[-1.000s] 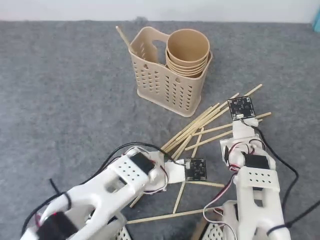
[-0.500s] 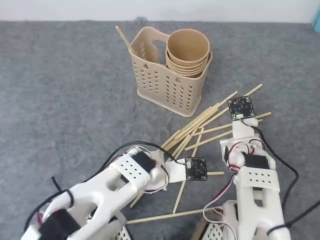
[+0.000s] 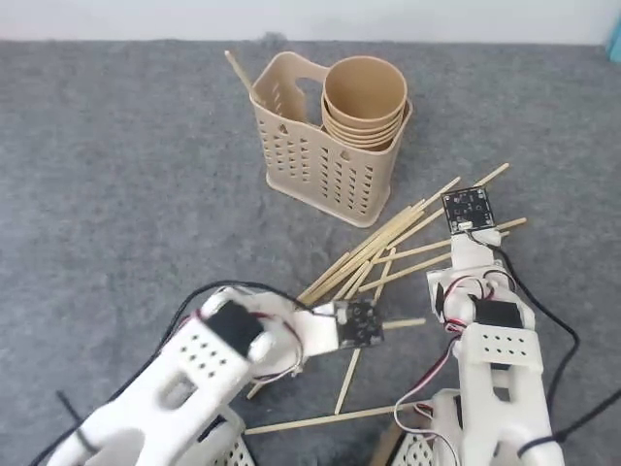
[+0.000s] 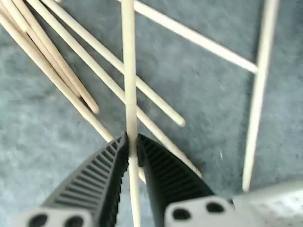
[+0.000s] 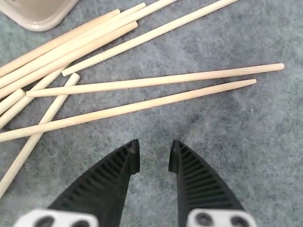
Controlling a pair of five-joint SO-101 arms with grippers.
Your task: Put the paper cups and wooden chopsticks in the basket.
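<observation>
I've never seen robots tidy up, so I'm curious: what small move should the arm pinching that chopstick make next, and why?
Probably lift it straight up. The left arm's jaws are closed on one chopstick that crosses over other chopsticks on the carpet, so raising it first should free it before carrying it to the basket.

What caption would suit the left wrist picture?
Left gripper clamps one wooden chopstick that crosses other chopsticks on grey carpet.

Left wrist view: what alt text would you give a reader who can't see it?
The left gripper is shut on one wooden chopstick, pinched between its black ribbed fingertips, over grey carpet. More chopsticks lie loose around it, some crossing.
</observation>
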